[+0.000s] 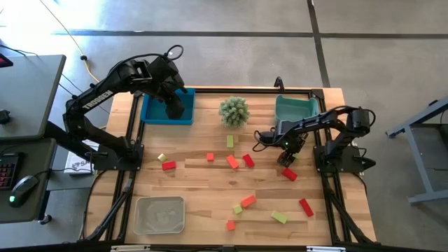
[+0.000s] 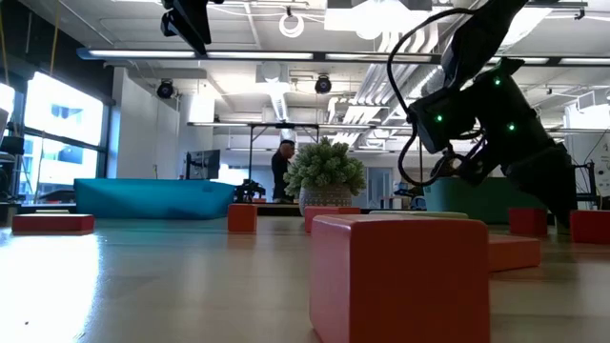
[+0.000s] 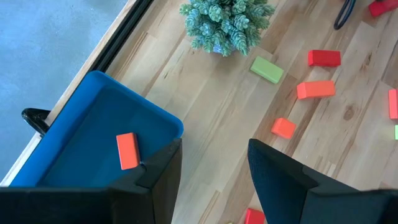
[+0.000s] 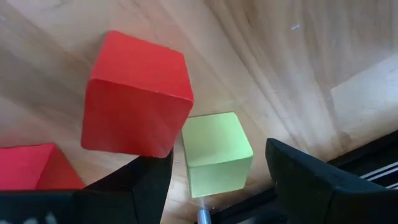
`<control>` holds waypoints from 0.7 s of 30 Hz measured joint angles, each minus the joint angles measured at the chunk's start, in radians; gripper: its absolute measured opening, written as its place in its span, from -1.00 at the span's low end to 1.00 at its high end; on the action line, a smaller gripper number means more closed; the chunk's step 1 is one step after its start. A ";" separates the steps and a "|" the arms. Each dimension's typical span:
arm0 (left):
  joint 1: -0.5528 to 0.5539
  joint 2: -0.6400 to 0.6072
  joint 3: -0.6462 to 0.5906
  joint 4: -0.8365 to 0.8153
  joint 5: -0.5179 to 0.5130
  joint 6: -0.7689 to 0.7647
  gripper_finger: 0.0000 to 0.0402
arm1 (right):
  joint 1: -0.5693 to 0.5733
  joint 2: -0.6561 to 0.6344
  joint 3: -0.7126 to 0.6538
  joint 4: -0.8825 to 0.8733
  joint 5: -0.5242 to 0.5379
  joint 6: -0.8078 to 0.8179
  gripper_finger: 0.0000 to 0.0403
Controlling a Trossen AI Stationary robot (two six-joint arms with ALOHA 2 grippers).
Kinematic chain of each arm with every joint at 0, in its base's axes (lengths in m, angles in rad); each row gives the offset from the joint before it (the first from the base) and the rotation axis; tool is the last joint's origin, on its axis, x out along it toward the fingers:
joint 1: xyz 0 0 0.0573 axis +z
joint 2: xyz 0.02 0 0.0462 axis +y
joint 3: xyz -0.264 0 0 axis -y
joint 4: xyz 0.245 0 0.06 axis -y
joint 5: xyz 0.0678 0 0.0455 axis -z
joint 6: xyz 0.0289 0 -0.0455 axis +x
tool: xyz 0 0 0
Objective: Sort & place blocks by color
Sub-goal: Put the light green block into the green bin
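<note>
The left gripper [image 1: 175, 106] hangs over the near right corner of the blue bin [image 1: 150, 112] at the table's far left, its dark fingers [image 3: 155, 180] spread apart with nothing between them. Inside that bin lies one orange-red block [image 3: 127, 150]. The right gripper [image 1: 288, 155] is low over the wooden table [image 1: 203, 189] on the right side, near the teal bin [image 1: 294, 108]; its jaws stand released, and in the right wrist view a yellow-green cube [image 4: 216, 152] sits on the wood between the fingers [image 4: 146, 183], not gripped, touching or just beside a red cube [image 4: 135, 93]. A second red block [image 4: 34, 167] lies just beside that. The remaining blocks are scattered across the table: a red bar [image 1: 169, 165] and a small yellow-green piece [image 1: 161, 157] on the left, an orange-red bar [image 1: 232, 162] and a red block [image 1: 248, 160] near the middle, a yellow-green bar [image 1: 229, 141] just near of the spiky green plant [image 1: 234, 110], and more along the near right, among them a red bar [image 1: 306, 207] and a yellow-green block [image 1: 279, 217]. A clear tray [image 1: 159, 213] sits at the near left.
</note>
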 joint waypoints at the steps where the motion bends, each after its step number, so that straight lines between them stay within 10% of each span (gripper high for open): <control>1: 0.000 0.000 0.000 0.000 0.000 0.000 -0.14 | 0.000 0.002 0.000 0.000 -0.001 0.000 0.16; 10: 0.000 0.000 0.000 0.000 0.000 0.000 -0.14 | 0.000 0.004 0.000 -0.018 -0.029 0.000 -0.48; 21: 0.000 0.000 0.000 0.000 0.000 0.000 -0.14 | 0.000 -0.040 0.052 -0.140 -0.028 0.008 -0.48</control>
